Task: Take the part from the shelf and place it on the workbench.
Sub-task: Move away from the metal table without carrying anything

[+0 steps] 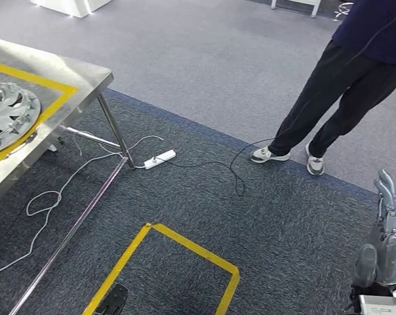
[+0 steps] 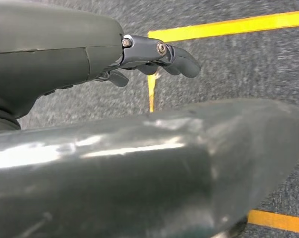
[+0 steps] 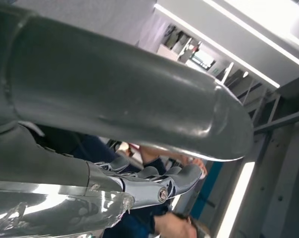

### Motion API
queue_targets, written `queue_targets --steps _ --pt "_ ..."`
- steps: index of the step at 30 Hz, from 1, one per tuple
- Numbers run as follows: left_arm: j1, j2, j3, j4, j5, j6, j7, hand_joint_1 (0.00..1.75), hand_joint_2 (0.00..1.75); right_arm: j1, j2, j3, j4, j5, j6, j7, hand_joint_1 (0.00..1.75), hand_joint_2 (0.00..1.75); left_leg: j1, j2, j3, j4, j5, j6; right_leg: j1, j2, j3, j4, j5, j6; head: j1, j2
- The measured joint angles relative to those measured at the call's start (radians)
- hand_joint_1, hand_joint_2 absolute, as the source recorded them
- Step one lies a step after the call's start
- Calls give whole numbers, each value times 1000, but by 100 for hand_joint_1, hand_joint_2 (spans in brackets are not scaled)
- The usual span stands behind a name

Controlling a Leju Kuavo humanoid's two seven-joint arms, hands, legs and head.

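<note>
part: the silver wheel cover [image 1: 8,115] already lies flat on the steel surface [image 1: 82,75], far to the left of your right hand [image 1: 384,246].
nearer hand: you judge the left [image 2: 155,54].
hands: both released, fingers extended, holding nothing.

workbench [image 1: 82,75] at left edge | part [image 1: 10,113] lies on workbench near its right end, inside tape outline | power strip [image 1: 160,158] on floor just right of the workbench leg | person [image 1: 334,85] stands at far right | tape square [image 1: 186,262] on floor in front | right hand [image 1: 384,243] at lower right corner, raised, holding nothing
</note>
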Motion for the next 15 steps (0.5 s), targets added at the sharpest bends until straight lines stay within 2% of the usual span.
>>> queue_targets --steps 1,2,4,5,6,7,8,9,10,11,12,13,14,15 --pt "0 0 0 0 -3 0 0 0 0 6 0 0 -5 0 -1 0 0 0 1 -7 16 -35 19 1 -1 6 0 0 0 1 0 0" --pt "1 0 0 0 -5 0 0 0 0 9 0 0 -6 0 -1 0 0 0 1 -11 22 -49 25 1 -1 8 0 0 0 2 0 0" --pt "1 0 0 0 -5 0 0 0 0 10 0 0 -7 0 -1 0 0 0 2 -14 25 -55 28 1 -1 9 0 0 0 2 0 0" --pt "2 0 -1 0 -8 0 0 0 0 16 0 0 -13 3 -3 0 0 0 4 -31 34 -77 30 2 0 15 -2 3 0 4 0 0" --pt "2 -1 -3 0 -14 -3 3 0 0 37 1 0 -25 7 -9 -1 0 0 7 -34 44 -100 34 8 -1 27 -10 3 2 13 0 0" --pt "2 -2 -5 0 -22 -7 7 0 0 58 2 -1 -38 12 -15 -2 0 0 8 -34 54 -123 37 17 0 18 -21 14 -4 23 3 0" --pt "3 -4 -9 0 -29 -11 11 0 0 79 3 -1 -51 17 -22 -2 0 0 9 -28 62 -141 38 26 2 1 -41 42 -20 34 7 0" --pt "4 -5 -13 0 -35 -16 16 0 0 93 5 -1 -58 22 -26 -3 0 0 7 -3 63 -142 39 36 1 -26 -69 89 -47 43 10 0" --pt "6 -5 -17 0 -38 -17 20 0 0 94 7 -1 -58 26 -27 -3 0 0 5 12 64 -142 37 40 2 -61 -101 158 -85 47 14 0" --pt "8 -5 -21 0 -41 -18 24 0 0 94 8 -1 -57 32 -27 -2 0 0 3 28 64 -142 36 42 2 -76 -132 225 -116 50 15 0" --pt "9 -4 -23 0 -43 -19 28 0 0 94 10 -1 -55 40 -28 -2 0 0 1 43 64 -142 35 43 1 -82 -153 274 -134 51 15 0" --pt "9 -4 -24 0 -45 -20 30 0 0 93 11 0 -54 48 -30 -2 0 0 1 58 64 -142 34 43 1 -86 -155 286 -133 52 15 0" --pt "6 -4 -24 0 -46 -22 31 0 0 92 12 1 -52 55 -34 -2 0 0 1 72 66 -142 33 42 1 -90 -135 257 -114 51 16 0" --pt "2 -5 -25 0 -47 -23 30 0 0 90 12 2 -52 58 -37 -2 0 0 0 84 69 -142 31 39 1 -101 -98 197 -85 49 16 0"
